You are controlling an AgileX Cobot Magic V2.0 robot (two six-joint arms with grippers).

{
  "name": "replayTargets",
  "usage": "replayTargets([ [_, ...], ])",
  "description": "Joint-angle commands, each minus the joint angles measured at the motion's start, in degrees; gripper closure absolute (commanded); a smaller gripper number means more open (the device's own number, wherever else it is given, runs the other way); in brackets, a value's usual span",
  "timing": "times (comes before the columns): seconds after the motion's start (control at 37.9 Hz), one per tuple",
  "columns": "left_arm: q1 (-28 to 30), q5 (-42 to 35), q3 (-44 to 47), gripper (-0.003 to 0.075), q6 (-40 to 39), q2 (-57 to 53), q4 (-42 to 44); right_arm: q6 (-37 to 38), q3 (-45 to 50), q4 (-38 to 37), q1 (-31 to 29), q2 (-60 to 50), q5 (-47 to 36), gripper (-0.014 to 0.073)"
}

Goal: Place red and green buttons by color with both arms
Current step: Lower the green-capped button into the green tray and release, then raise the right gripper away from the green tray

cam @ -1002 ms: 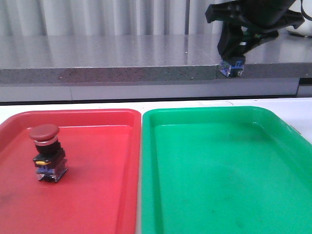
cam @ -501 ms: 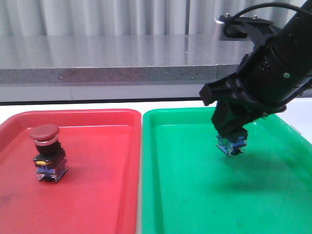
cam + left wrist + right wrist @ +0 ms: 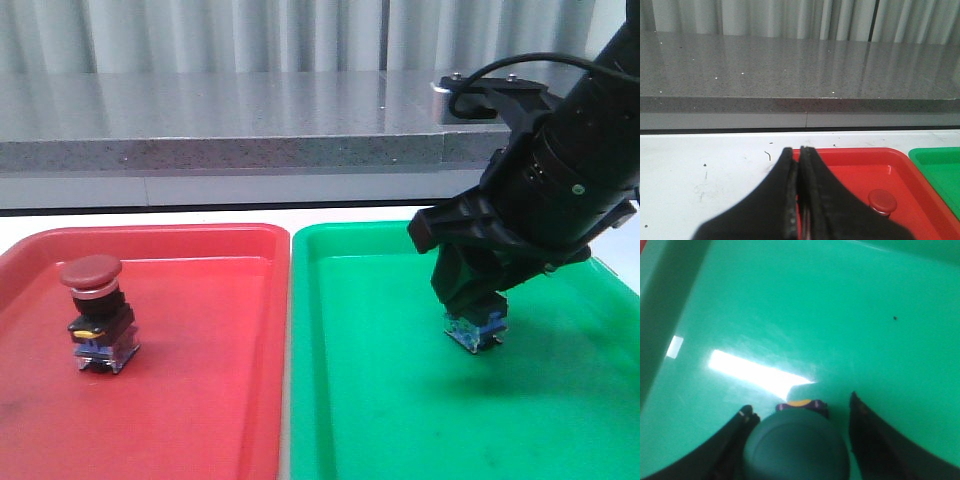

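My right gripper (image 3: 478, 312) is opening its jaws around the green button (image 3: 796, 445), which stands on the green tray (image 3: 400, 400); my left gripper (image 3: 799, 155) is closed, empty.

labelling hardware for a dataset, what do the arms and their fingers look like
The right arm is matte black: a thick round barrel with small green dots, a silver fitting at its top and a thin black cable looping over it. Its gripper is a forked black bracket. The left gripper shows two flat black fingers tapering to narrow tips.

Right arm's fingers (image 3: 478, 300) open around green button (image 3: 476, 331) on green tray (image 3: 400, 400).
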Motion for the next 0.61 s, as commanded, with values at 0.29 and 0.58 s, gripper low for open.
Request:
replayTargets([
  [0.29, 0.10, -4.17, -1.49, 0.0740, -0.38, -0.86, -0.26, -0.14, -12.17, 0.12, -1.53, -11.11, 5.80, 0.0083],
  [0.58, 0.10, -4.17, -1.49, 0.0740, -0.38, -0.86, -0.26, -0.14, -20.27, -0.56, -7.42, -13.65, 12.72, 0.0622],
])
